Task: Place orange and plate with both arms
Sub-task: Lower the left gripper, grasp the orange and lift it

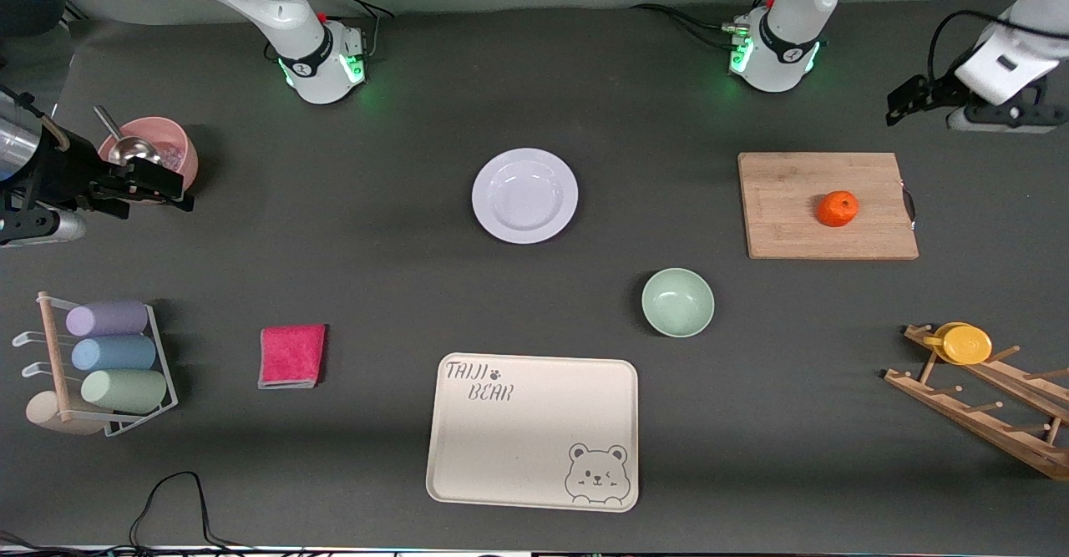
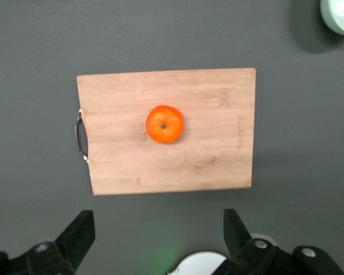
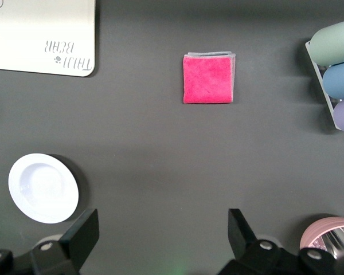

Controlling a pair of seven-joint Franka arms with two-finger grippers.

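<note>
The orange (image 1: 837,208) lies on a wooden cutting board (image 1: 785,223) toward the left arm's end of the table. The left wrist view shows the orange (image 2: 164,124) in the middle of the board (image 2: 218,154). The pale plate (image 1: 524,195) lies flat on the mat near the table's middle and also shows in the right wrist view (image 3: 43,187). My left gripper (image 1: 909,101) hangs open and empty over the mat beside the board (image 2: 159,235). My right gripper (image 1: 163,189) hangs open and empty over the mat beside a pink bowl (image 3: 160,235).
A mint-green bowl (image 1: 677,301) and a cream tray (image 1: 534,432) lie nearer the camera than the plate. A pink cloth (image 1: 291,356), a rack of cups (image 1: 100,365), the pink bowl with a spoon (image 1: 163,149) and a yellow dish (image 1: 965,343) on a wooden rack are around.
</note>
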